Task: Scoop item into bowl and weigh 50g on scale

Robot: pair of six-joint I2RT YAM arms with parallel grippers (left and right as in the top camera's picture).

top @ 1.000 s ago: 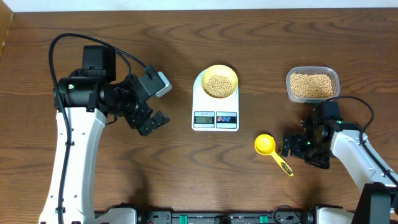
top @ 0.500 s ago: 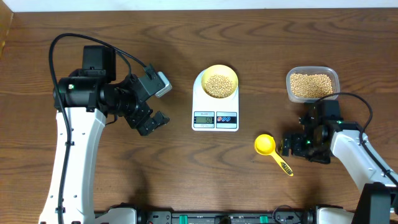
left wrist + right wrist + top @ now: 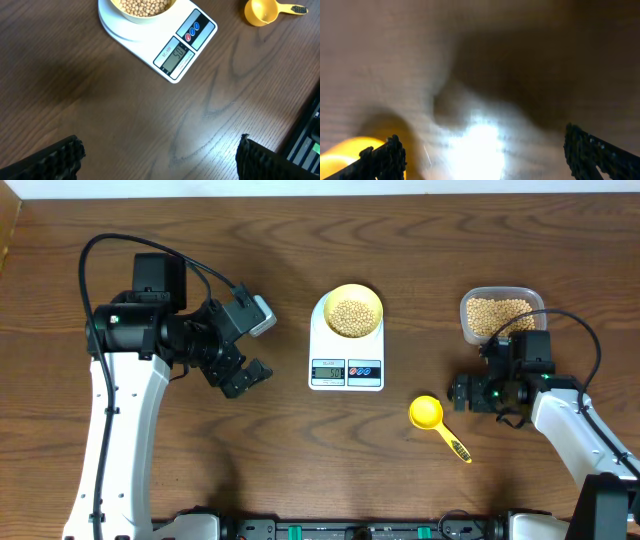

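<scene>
The pale-yellow bowl [image 3: 354, 311] stands on the white scale [image 3: 346, 375] and holds tan beans [image 3: 352, 316]. The bowl [image 3: 142, 15], beans [image 3: 142, 5] and scale [image 3: 182, 52] also show in the left wrist view. The yellow scoop [image 3: 428, 415] lies empty on the table right of the scale, and shows in the left wrist view [image 3: 262, 11] and the right wrist view [image 3: 340, 157]. My left gripper [image 3: 243, 373] is open and empty, left of the scale. My right gripper [image 3: 458, 395] is open and empty, just right of the scoop.
A clear plastic tub [image 3: 502, 317] with more beans stands at the back right, just behind my right arm. The table's front edge with a black rail runs along the bottom [image 3: 330, 530].
My right gripper has moved up and away from the scoop's handle towards the tub. The scoop, bowl, scale and left arm have not moved.
</scene>
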